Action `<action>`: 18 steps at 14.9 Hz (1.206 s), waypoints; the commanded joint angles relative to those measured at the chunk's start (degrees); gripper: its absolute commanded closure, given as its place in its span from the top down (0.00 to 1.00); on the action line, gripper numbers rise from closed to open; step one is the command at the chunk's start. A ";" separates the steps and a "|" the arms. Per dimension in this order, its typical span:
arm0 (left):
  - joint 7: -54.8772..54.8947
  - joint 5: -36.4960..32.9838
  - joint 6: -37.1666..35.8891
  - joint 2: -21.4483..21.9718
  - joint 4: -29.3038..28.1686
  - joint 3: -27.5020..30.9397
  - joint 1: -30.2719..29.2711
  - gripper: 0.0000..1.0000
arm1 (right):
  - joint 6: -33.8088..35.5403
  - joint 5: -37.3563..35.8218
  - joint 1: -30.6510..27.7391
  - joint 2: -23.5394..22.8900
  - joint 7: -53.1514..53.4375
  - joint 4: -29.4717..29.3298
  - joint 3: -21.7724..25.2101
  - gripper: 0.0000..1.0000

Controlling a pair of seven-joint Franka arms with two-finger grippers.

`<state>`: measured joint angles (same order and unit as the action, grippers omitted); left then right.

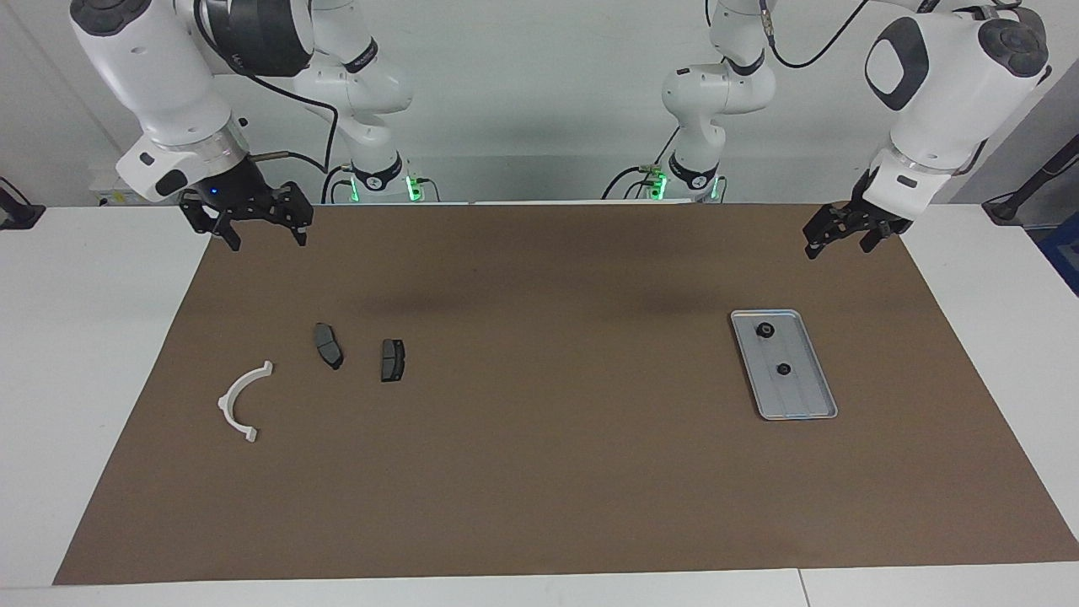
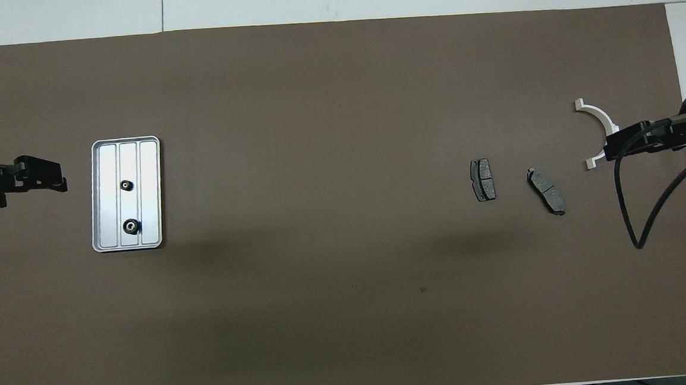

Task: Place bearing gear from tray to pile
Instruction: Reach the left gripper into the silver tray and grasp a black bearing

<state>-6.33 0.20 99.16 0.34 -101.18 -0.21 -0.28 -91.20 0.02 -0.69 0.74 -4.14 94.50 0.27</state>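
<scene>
Step in hand: the approach, by my reading; nothing is picked up and both gears are in the tray.
Left tool [image 1: 836,237]: raised over the brown mat [image 1: 539,472] at the left arm's end, fingers spread wide, empty.
Right tool [image 1: 263,228]: raised over the mat beside the white bracket at the right arm's end, jaws wide, empty; this arm waits.
Tray [image 1: 809,403]: flat ribbed metal tray on the mat, toward the left arm's end of the tabletop [image 1: 50,354].
Bearing gears: two small dark ones on the tray's middle rib, the larger gear [image 1: 765,330] nearer to the robots, the smaller gear [image 1: 783,368] farther from them, well apart from each other.
Gear relative to left tool: the tray lies below the tool and toward the table's middle; in the overhead view the tool's tips [image 2: 56,185] stand just beside the tray's rim [image 2: 96,195], level with the smaller gear.
Pile: two brake pads [image 1: 329,346] [image 1: 392,360] and a white semicircular bracket [image 1: 240,403], toward the right arm's end, well apart from the tray.
Next move calls for: carrying the left tool over one gear, descending with fingers either side of it, closing. The gears are small, so centring matters.
</scene>
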 commanded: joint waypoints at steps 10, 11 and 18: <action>-1.14 -0.90 25.81 -0.34 -23.17 0.13 -1.31 0.70 | -3.46 0.16 -1.86 1.45 -0.96 1.92 -0.71 1.00; -1.14 -0.90 27.13 -0.77 -24.05 0.13 -1.22 0.71 | -3.63 0.16 -1.95 1.45 -0.78 1.92 -0.71 1.00; -1.32 -0.90 34.69 -6.22 -27.49 0.13 -0.60 0.71 | -4.25 0.16 -1.86 1.28 1.42 1.83 -0.79 1.00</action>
<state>-6.72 0.20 130.72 -4.01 -127.86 -0.14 -1.09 -93.55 0.02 -1.78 0.90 -3.10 94.63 -0.01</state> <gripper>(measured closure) 0.300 0.000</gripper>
